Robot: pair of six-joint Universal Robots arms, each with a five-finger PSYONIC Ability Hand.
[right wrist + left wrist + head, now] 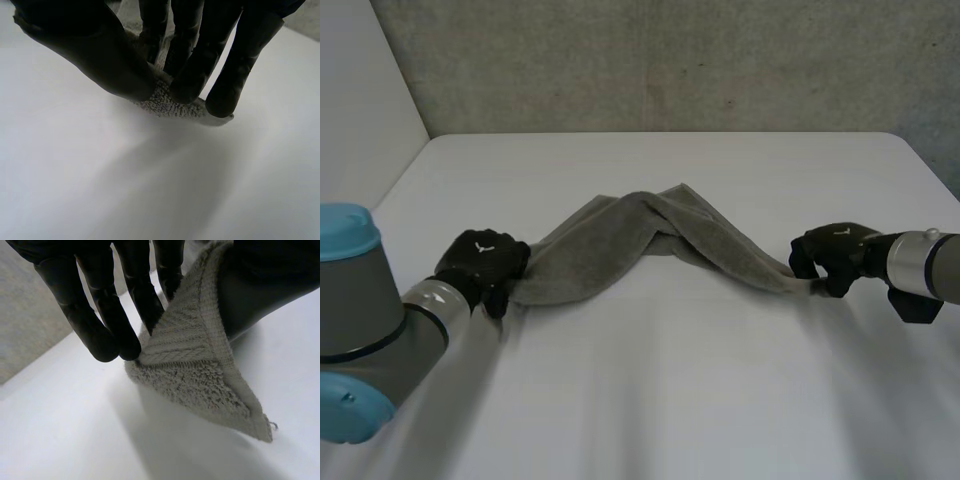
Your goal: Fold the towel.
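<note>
Towel [650,235] is seen stretched across the middle of the tabletop [670,400], strung between the two hands as a long, rumpled band with a twist or overlap near its far middle; no flat layer and no clean fold line can be made out. One end is held by the left hand [480,262], whose fingers [107,315] are closed with the thumb on a hemmed corner; the tip of that corner hangs free just above the tabletop. The other end is pinched by the right hand [832,255], its fingers [192,75] and thumb pressed together on a small tuft of cloth low at the tabletop. Whether the two held points are neighbouring corners cannot be told, since the cloth between them is bunched. Folding is judged to be at an early stage; both ends are gripped, but nothing is yet laid over on purpose. Left to be done, it is judged: the band is to be spread flat; one half is to be brought over the other; the edges are to be matched.
</note>
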